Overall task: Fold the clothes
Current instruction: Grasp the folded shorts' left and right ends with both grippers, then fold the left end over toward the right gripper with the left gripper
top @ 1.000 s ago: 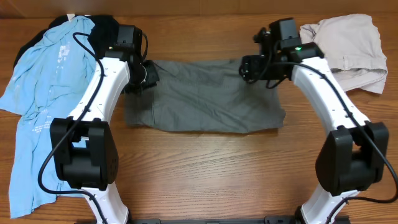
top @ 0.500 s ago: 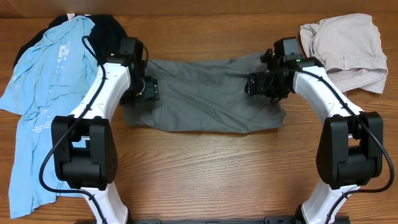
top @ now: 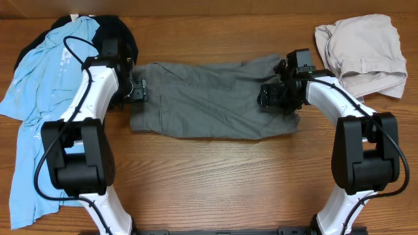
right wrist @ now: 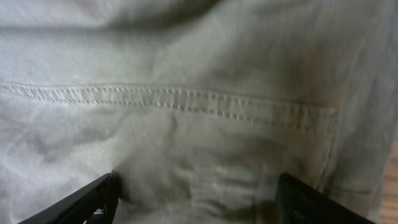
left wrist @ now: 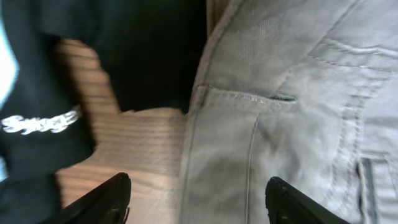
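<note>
Two arms reach out from my side across the bare wooden counter (top: 215, 176). Past that strip, the grey shorts (top: 209, 104) lie spread flat in the middle, running lengthwise from left to right. My left fingers (left wrist: 106, 199) stand wide apart and empty over the shorts' left edge — one tip above wood, the other above fabric near a stitched pocket. My right fingers (right wrist: 87, 202) are spread just as wide over the right end, low above a stitched seam, gripping nothing. A blue shirt (top: 36, 117) runs down the counter's left side. Farthest back sit a black shirt (top: 121, 32) — partly under the blue one — and, in the far right corner, crumpled beige shorts (top: 362, 49).
</note>
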